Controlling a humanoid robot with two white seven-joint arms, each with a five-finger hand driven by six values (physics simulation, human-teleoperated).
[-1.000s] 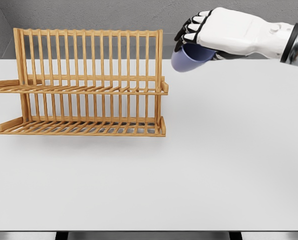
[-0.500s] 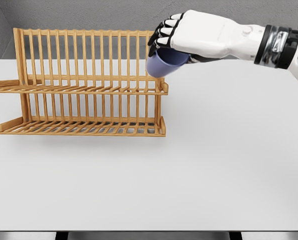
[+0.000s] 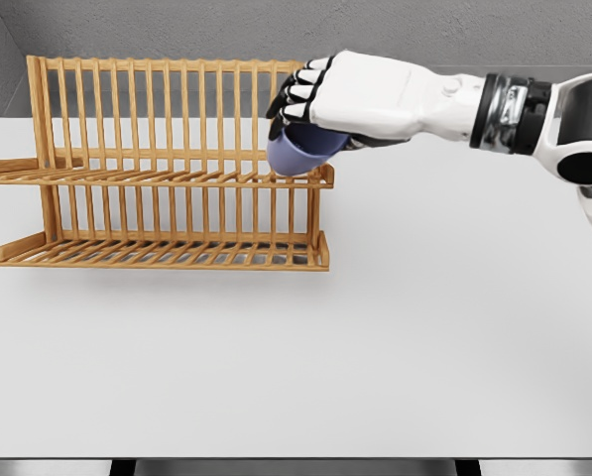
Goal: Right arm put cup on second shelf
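Head view: the right robot hand point(image 3: 320, 99) grips the cup point(image 3: 300, 151), tilted, just above the rack's point(image 3: 167, 164) upper shelf point(image 3: 157, 178) at its right end; setting down and release remain.

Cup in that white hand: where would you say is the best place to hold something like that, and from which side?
Around its side wall, from above, much as the right hand does now. The cup looks like a plain rounded tumbler with no handle showing, and it hangs tilted over the rack's upper shelf, so fingers wrapped over the wall leave its underside free to set down.
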